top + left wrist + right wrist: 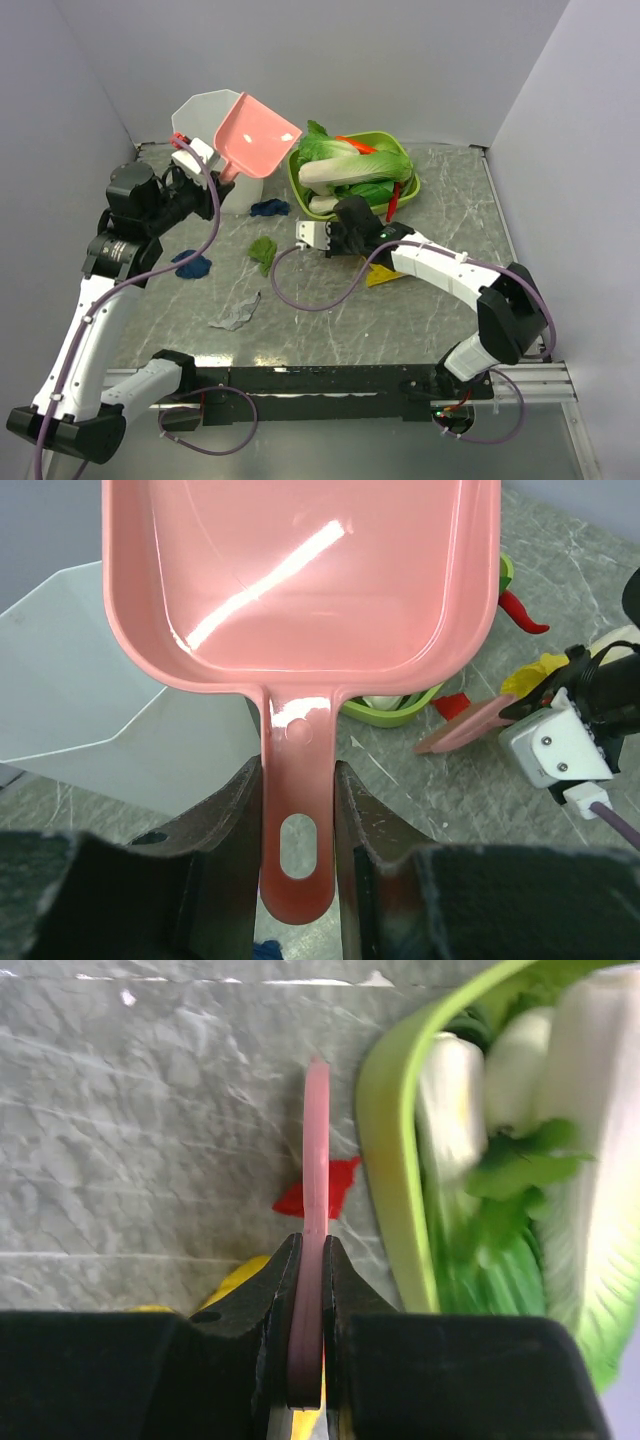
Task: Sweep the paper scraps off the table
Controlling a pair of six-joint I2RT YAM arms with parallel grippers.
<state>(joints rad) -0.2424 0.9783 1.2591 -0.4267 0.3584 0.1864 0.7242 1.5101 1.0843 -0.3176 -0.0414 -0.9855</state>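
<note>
My left gripper (298,785) is shut on the handle of a pink dustpan (300,570), held raised at the back left (258,135). My right gripper (310,1260) is shut on a thin pink sweeper blade (316,1140) beside the green tray, low over the table (450,210). Paper scraps lie on the tabletop: a dark blue one (269,208), a green one (263,250), another dark blue one (191,266), a white-grey one (237,315) and a red one (340,1188) just past the blade. A yellow scrap (385,275) lies under the right arm.
A white bin (205,110) stands at the back left behind the dustpan. The green oval tray (412,185) holds the toy cabbage (350,165), and a red chilli (392,205) hangs over its rim. Grey walls close the back and sides.
</note>
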